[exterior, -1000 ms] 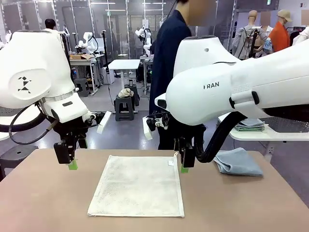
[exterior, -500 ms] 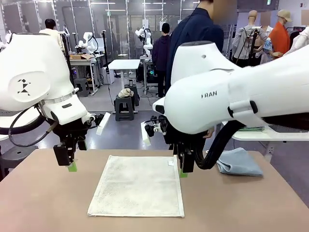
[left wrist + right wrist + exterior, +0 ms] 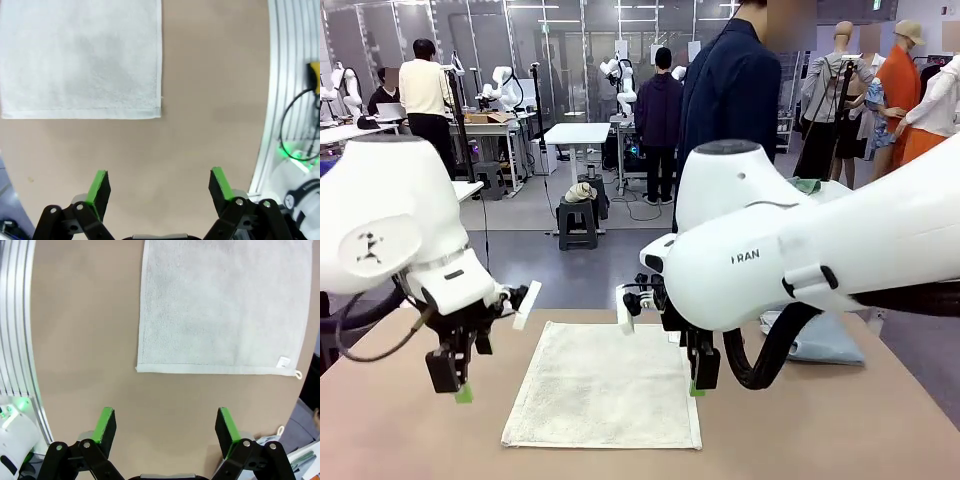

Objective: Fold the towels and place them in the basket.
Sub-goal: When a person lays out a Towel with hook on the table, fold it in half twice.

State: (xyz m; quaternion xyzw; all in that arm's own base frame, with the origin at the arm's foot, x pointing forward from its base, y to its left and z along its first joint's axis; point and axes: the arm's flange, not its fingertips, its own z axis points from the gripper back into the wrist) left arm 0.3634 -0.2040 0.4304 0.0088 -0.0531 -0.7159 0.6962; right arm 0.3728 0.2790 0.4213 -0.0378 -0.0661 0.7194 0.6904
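Observation:
A cream-beige towel lies flat and unfolded in the middle of the table; it also shows in the left wrist view and the right wrist view. A crumpled grey-blue towel sits at the right behind my right arm. My left gripper hovers left of the flat towel, open over bare table. My right gripper hangs at the towel's right edge, open with nothing between its fingers. The basket is out of view.
A person in a dark jacket stands beyond the table's far edge. The brown table has free room on both sides of the flat towel. A metal rail runs along the table's near edge.
Both grippers have dropped lower. The person has shifted right.

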